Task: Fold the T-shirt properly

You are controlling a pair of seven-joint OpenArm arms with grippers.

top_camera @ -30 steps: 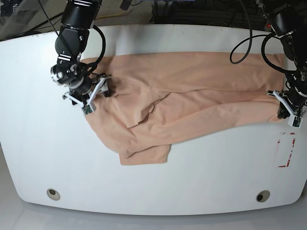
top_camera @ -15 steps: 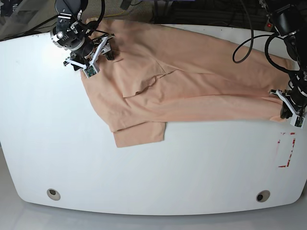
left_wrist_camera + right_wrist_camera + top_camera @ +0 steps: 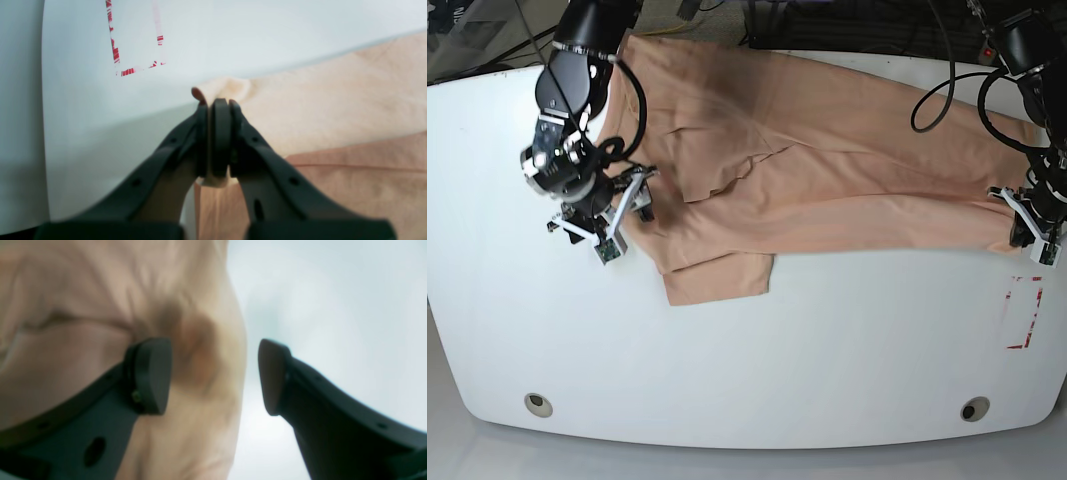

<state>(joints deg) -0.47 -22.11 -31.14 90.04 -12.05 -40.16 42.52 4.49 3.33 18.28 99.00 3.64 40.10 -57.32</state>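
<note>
Left wrist view, left hand (image 3: 217,103) pinching T-shirt (image 3: 333,100) hem, base view, right hand (image 3: 617,215) spread, empty

Two arms at opposite ends of the spread T-shirt, one clamped, one spread.

The left gripper (image 3: 1034,238) sits low at the base view's right edge, its arm coming down from the top corner with cables looping beside it; in the left wrist view its jaws are pressed together on a pinched fold of the T-shirt (image 3: 333,110). The right gripper (image 3: 617,215) hangs at the base view's left, its black arm reaching down from the top edge, wrist angled toward the table. Its jaws stand apart, one finger (image 3: 150,376) over the cloth, apparently hovering above it, though the close view is blurred.
</note>
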